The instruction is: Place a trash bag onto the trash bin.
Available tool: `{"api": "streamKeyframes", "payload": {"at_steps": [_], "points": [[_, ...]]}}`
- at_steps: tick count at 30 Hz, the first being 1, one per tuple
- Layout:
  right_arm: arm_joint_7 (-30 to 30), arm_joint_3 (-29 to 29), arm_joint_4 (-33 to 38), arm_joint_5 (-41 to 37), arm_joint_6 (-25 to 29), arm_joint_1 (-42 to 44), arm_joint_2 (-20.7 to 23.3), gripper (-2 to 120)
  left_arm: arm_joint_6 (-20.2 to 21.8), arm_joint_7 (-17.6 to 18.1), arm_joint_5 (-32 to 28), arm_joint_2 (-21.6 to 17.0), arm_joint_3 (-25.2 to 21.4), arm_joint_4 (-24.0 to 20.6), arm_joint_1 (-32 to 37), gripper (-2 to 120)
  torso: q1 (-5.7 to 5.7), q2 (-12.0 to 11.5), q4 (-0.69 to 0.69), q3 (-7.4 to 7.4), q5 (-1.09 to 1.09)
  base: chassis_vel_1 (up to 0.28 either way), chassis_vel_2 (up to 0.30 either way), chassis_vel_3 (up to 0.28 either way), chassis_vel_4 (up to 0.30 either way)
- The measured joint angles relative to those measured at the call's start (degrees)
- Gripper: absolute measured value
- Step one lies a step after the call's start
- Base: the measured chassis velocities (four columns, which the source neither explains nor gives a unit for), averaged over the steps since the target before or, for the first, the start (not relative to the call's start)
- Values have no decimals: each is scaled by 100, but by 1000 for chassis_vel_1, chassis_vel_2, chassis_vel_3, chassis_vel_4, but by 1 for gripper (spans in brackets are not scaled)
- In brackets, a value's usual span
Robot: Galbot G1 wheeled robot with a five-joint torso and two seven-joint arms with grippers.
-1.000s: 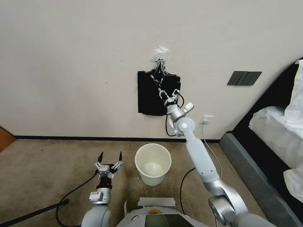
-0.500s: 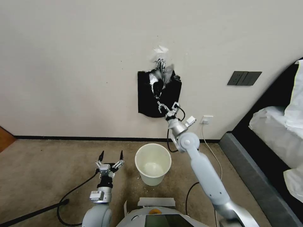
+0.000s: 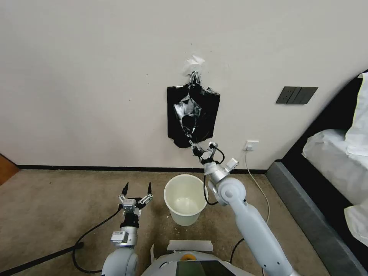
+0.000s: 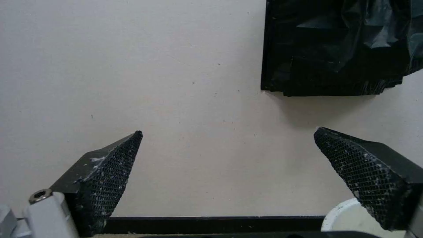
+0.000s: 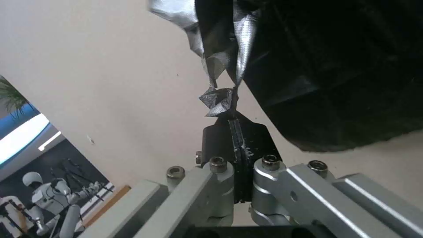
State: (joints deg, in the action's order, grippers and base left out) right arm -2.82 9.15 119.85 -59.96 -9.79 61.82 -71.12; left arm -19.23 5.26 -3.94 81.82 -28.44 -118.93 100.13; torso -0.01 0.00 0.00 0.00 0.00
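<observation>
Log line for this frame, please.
right gripper: shut on trash bag, below hook bundle | left gripper: open, idle beside trash bin

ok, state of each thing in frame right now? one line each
trash bag: pinched at its lower tip, stretched from the hook, still hanging.
bundle of bags: flat on the wall, on the hook.
trash bin: upright on the floor, unlined.
right gripper: shut on the trash bag, above the bin.
left gripper: open, idle, low beside the bin.

The trash bin (image 4: 348, 216) is cut off at the left wrist view's edge.
</observation>
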Motion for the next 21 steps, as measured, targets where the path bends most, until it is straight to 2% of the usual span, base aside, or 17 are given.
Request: {"api": "streamKeyframes", "payload": {"at_steps": [6,12,14,15,17,21], "points": [[16,20,197,199,-1,264,123,0,-1,-4,5,-23,55,-88,2,100,0,0,0,0,0,0,0,0,0],[52,52,409,549,25,645,314,0,75,-5,-16,-202,158,-319,-30,100,1,0,0,0,0,0,0,0,0],[82,59,452,732,53,761,385,0,188,-5,-148,-449,229,-514,-92,100,1,0,0,0,0,0,0,0,0],[82,59,452,732,53,761,385,0,188,-5,-148,-449,229,-514,-92,100,1,0,0,0,0,0,0,0,0],[120,66,490,926,83,888,466,0,373,-5,-377,-946,301,-771,-287,100,0,0,1,0,-1,0,0,0,0],[120,66,490,926,83,888,466,0,373,-5,-377,-946,301,-771,-287,100,0,0,1,0,-1,0,0,0,0]]}}
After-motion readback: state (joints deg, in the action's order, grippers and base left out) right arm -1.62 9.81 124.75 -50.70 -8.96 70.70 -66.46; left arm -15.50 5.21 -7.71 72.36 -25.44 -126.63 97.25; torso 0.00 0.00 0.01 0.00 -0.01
